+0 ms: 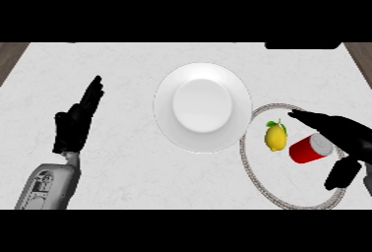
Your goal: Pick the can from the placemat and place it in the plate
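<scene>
A red can (pixel 311 148) with a silver lid stands upright on the round placemat (pixel 254 170) at the right. My right hand (pixel 341 132) hovers over the can, fingers stretched above it and thumb low at its right side; whether it touches the can I cannot tell. The white plate (pixel 202 107) stands in the middle of the counter, just left of the placemat. My left hand (pixel 76 123) rests open at the left, fingers straight and pointing up, far from the can.
A yellow lemon (pixel 275 137) with a green leaf lies on the placemat between the can and the plate. The marble counter has wooden edges at both far corners. A dark object (pixel 301 45) shows at the top right.
</scene>
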`<state>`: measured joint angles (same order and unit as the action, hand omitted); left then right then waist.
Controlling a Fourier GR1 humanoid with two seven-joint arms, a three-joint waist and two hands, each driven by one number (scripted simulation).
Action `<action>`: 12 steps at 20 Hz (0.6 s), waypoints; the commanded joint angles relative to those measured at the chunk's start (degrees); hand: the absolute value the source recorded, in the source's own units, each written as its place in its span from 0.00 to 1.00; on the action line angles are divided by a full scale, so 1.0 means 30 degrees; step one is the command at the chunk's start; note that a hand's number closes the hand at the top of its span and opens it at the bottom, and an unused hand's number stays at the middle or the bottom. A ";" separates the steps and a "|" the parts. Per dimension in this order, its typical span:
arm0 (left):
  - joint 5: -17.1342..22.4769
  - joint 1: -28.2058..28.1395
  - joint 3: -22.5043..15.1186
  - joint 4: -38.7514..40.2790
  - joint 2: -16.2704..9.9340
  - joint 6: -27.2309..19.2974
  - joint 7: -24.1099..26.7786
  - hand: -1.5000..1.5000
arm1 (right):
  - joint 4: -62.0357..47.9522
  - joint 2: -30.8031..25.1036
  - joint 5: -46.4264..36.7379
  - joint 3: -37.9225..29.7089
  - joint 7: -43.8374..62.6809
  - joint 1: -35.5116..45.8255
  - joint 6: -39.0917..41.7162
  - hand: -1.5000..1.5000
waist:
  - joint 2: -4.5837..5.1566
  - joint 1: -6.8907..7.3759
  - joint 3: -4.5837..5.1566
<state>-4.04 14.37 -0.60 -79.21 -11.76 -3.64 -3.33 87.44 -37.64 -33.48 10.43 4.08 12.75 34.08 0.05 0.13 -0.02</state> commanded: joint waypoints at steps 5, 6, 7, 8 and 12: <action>-0.0433 -0.0558 -0.0035 -0.2137 0.0325 0.0272 -0.1446 0.50 | -0.1547 0.1529 -0.2313 -0.0361 -0.1002 -0.0181 -0.0091 0.00 | -0.0032 0.0015 0.0002; 0.0055 0.0506 0.1084 0.0274 -0.0024 0.0740 -0.0395 0.50 | -0.1987 0.1069 -0.2871 -0.0775 -0.1880 0.0155 -0.0187 0.00 | -0.0011 -0.0035 0.0006; -0.0278 0.0117 0.0661 -0.0118 0.0192 0.0523 -0.0359 0.50 | -0.3775 0.0606 -0.3160 -0.0680 -0.3494 0.0390 -0.0668 0.00 | 0.0000 0.0014 0.0002; -0.0327 0.0329 0.0496 -0.0586 0.0325 0.0475 -0.1032 0.50 | -0.4137 0.0837 -0.3393 -0.0825 -0.4269 0.0651 -0.1575 1.00 | -0.0002 0.0026 -0.0001; -0.0419 0.0984 0.0862 0.0738 0.0565 0.0417 -0.0359 0.50 | -0.2805 0.1967 -0.4442 -0.0780 -0.3233 0.0488 -0.2591 1.00 | -0.0011 -0.0071 0.0007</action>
<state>-4.98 15.81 1.26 -79.58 -10.89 -2.27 -5.47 78.56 -33.06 -44.03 8.75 -4.73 14.14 28.51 0.01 0.08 0.03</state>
